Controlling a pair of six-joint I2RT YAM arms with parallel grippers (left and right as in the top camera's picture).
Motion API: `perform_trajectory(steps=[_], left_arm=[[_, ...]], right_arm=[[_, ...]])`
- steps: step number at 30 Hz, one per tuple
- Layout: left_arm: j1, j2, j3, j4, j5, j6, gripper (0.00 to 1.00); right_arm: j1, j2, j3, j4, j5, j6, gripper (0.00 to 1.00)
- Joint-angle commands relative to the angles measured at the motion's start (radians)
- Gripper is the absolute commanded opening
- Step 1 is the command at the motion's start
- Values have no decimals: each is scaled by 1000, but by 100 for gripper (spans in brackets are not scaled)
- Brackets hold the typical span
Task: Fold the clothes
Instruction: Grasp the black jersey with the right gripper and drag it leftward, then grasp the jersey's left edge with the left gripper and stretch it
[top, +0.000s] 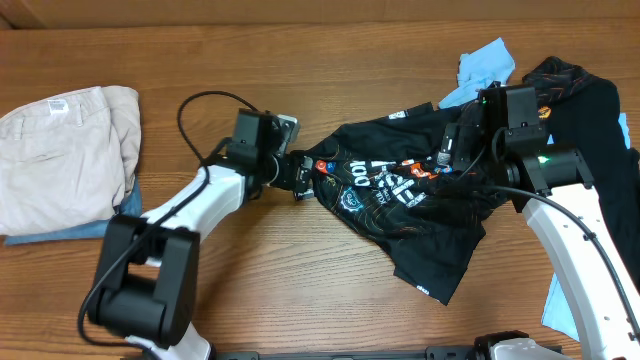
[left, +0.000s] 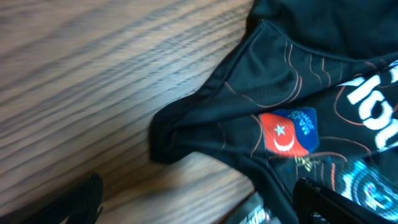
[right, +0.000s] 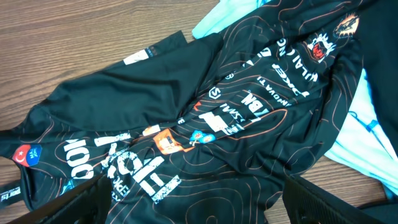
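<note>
The black jersey (top: 405, 215) with white and orange logos and fine orange contour lines lies crumpled in the middle of the table. My left gripper (top: 297, 178) is open at the jersey's left edge. In the left wrist view its fingers (left: 205, 208) straddle bare wood and a rolled sleeve edge of the jersey (left: 292, 74), which shows a red flag patch. My right gripper (top: 447, 155) hovers open over the jersey's upper right part. In the right wrist view its fingers (right: 193, 208) are spread wide above the printed cloth (right: 249, 137). Neither gripper holds anything.
Beige trousers (top: 60, 150) lie folded at the far left on a light blue cloth (top: 60, 232). A light blue shirt (top: 485, 65) and a plain black garment (top: 590, 110) lie at the back right. More light blue cloth (top: 560, 300) hangs at the right edge.
</note>
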Motion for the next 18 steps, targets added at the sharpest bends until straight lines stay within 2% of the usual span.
perform_trajectory(steps=[1, 5, 7, 10, 11, 13, 18], left_arm=[[-29, 62, 21, 48, 27, 19, 100], [-52, 95, 21, 108, 24, 54, 95], [-59, 101, 21, 127, 14, 67, 86], [-60, 106, 21, 139, 13, 69, 56], [-60, 105, 21, 140, 14, 69, 42], [-58, 105, 21, 140, 8, 68, 4], [-38, 66, 48, 117, -82, 49, 4]], right_arm=[[-2, -6, 15, 4, -22, 9, 91], [-2, -6, 15, -1, -22, 9, 91], [-2, -6, 15, -4, -22, 9, 91], [-2, -6, 15, -8, -22, 9, 91], [-2, -6, 15, -8, -22, 9, 91], [-2, -6, 15, -8, -21, 9, 90], [-2, -6, 15, -16, -21, 9, 90]])
